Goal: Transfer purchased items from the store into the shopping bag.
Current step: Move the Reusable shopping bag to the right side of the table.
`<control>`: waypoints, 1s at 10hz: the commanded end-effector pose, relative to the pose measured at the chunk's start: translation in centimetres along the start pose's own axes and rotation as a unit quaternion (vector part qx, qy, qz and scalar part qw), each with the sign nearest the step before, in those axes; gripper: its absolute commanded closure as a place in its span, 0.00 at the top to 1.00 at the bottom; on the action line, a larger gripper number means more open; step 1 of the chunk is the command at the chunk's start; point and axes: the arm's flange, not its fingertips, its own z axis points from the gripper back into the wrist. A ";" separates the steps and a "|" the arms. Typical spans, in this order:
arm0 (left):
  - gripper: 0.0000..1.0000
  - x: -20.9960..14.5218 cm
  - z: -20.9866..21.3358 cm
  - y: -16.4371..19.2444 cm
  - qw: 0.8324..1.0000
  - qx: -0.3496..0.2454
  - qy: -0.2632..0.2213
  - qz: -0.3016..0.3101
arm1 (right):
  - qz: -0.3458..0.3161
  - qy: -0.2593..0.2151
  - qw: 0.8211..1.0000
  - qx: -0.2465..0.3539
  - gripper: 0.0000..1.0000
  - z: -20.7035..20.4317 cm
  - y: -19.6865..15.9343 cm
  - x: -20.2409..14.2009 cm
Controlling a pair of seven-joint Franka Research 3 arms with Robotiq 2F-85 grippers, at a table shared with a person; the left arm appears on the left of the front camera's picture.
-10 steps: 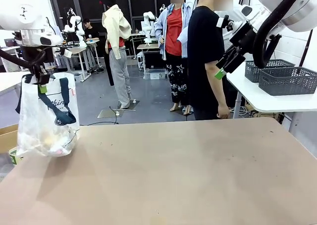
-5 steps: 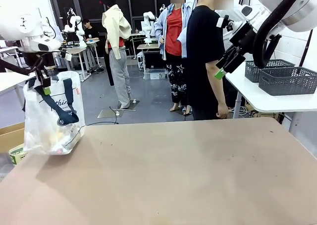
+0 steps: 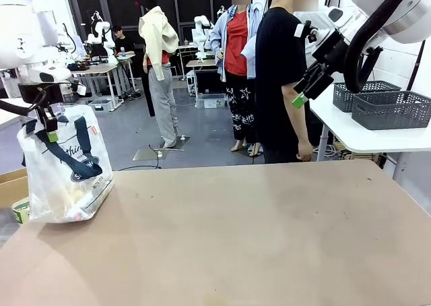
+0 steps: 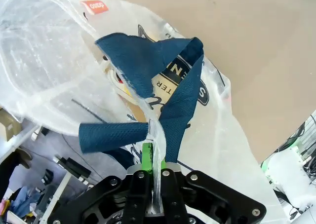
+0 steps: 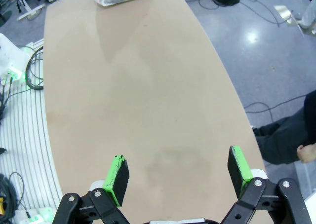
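Note:
The shopping bag [image 3: 67, 174], clear plastic with navy handles and a round logo, stands at the table's far left edge. My left gripper [image 3: 48, 127] is shut on its top. In the left wrist view the green pads pinch the plastic and a navy strap [image 4: 175, 120] of the bag [image 4: 54, 61]. Purchased items [image 3: 73, 197] lie blurred in its bottom, with yellowish ones [image 4: 123, 86] showing through the plastic. My right gripper [image 3: 301, 94] hangs open and empty high at the right. Its green pads [image 5: 118, 177] are spread wide above the bare table.
A person in black [image 3: 279, 77] stands at the table's [image 3: 256, 238] far side, hand hanging. Two dark grey lattice baskets [image 3: 390, 107] sit on a white side table at the right; I cannot tell whether either is the store. A cardboard box [image 3: 10, 188] sits beyond the left edge.
The left gripper has sunk a little and shifted left with the bag. The bag has turned its logo toward the front camera and settled lower. The right arm has not moved.

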 end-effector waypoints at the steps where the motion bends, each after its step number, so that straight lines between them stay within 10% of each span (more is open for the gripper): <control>1: 0.00 -1.1 -0.8 -0.2 1.000 -0.011 -0.016 -0.004 | 0.003 0.001 1.000 0.000 1.00 0.1 0.0 -0.1; 7: 0.00 -0.3 -0.5 0.0 1.000 -0.006 0.001 0.003 | 0.003 0.001 1.000 0.000 1.00 0.1 0.0 -0.1; 10: 0.57 -0.2 -0.6 -0.2 1.000 -0.012 0.005 0.008 | 0.003 0.001 1.000 0.000 1.00 0.1 0.0 -0.1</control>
